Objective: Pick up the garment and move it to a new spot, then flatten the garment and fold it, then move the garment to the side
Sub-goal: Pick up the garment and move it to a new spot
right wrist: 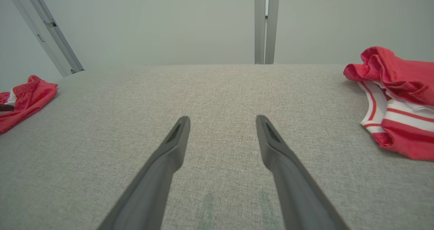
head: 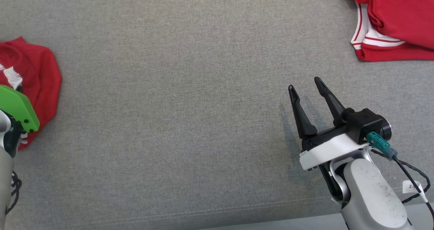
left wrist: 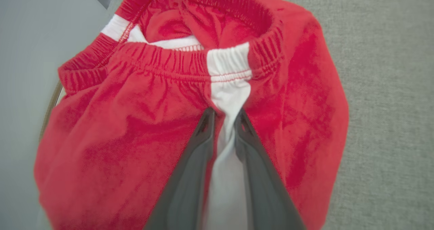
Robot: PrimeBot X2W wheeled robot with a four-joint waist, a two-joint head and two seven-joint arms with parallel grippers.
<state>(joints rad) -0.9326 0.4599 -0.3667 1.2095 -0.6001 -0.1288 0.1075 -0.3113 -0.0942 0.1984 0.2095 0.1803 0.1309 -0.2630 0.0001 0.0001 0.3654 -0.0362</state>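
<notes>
- Now at the left edge of the head view, on the grey table top point(head: 186, 104): red shorts point(head: 37, 70), bunched up.
- Left claw point(left wrist: 223, 113) closed on the white stripe point(left wrist: 230, 87), just under the stretchy waistband point(left wrist: 169, 64).
- Right claw point(head: 304, 82) wide open at the lower right, holding nothing, above the table top.
- Likely soft, light and floppy; sure to sag and droop when lifted.
- Best to grab by the waistband, the thickest part, to stop any slipping from a small pinch.
- Nothing here to put things into; just a second red garment point(head: 400, 16) with white stripes, at the upper right.
</notes>
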